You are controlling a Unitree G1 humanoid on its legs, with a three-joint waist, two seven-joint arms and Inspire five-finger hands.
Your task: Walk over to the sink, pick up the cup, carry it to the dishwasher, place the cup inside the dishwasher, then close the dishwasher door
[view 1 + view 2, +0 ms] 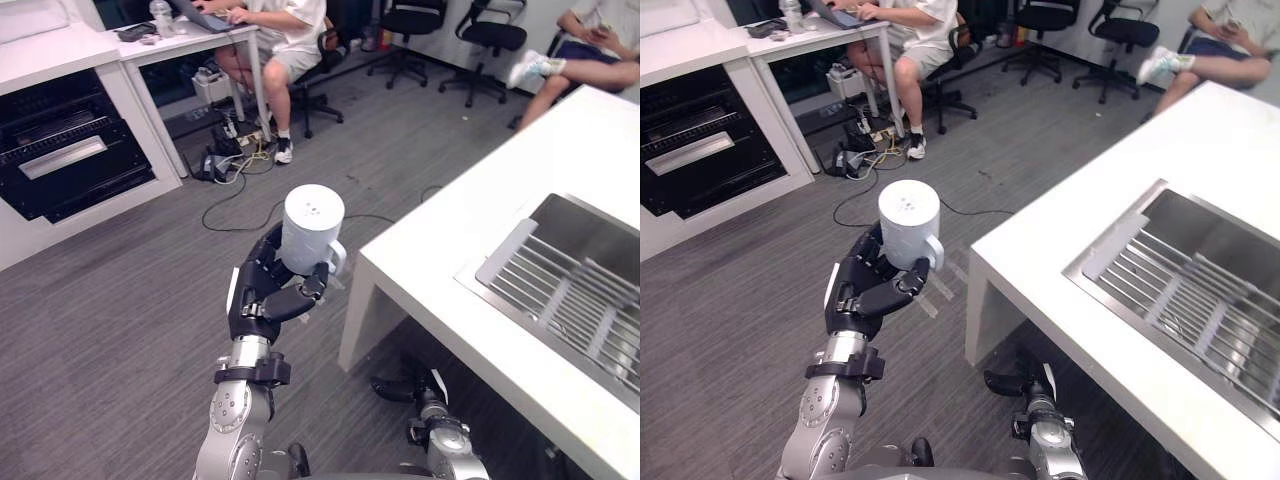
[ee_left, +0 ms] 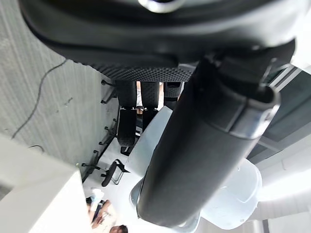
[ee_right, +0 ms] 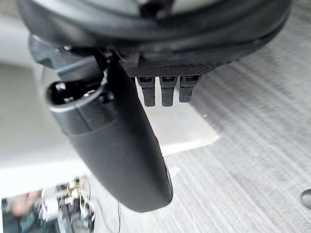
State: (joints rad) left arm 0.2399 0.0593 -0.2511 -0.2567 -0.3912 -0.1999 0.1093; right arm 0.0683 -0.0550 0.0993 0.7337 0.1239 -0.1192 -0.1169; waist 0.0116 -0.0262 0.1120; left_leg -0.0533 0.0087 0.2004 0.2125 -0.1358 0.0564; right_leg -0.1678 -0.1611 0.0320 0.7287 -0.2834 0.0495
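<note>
My left hand (image 1: 262,295) is shut on a white cup (image 1: 312,230) and holds it up over the grey floor, to the left of the white counter's corner. The cup's flat closed end faces up and its handle points towards the counter. In the left wrist view the cup (image 2: 233,194) shows past the thumb (image 2: 204,160). The sink (image 1: 590,260), steel with a wire rack in it, lies in the counter at the right. The black dishwasher (image 1: 60,150) sits in a white cabinet at the far left. My right hand (image 1: 395,388) hangs low beside the counter, open.
A person sits at a white desk (image 1: 190,40) at the back, beside the dishwasher cabinet, with cables (image 1: 235,160) on the floor below. Another person (image 1: 590,50) sits at the back right. Office chairs (image 1: 480,40) stand behind. The white counter (image 1: 450,270) juts in from the right.
</note>
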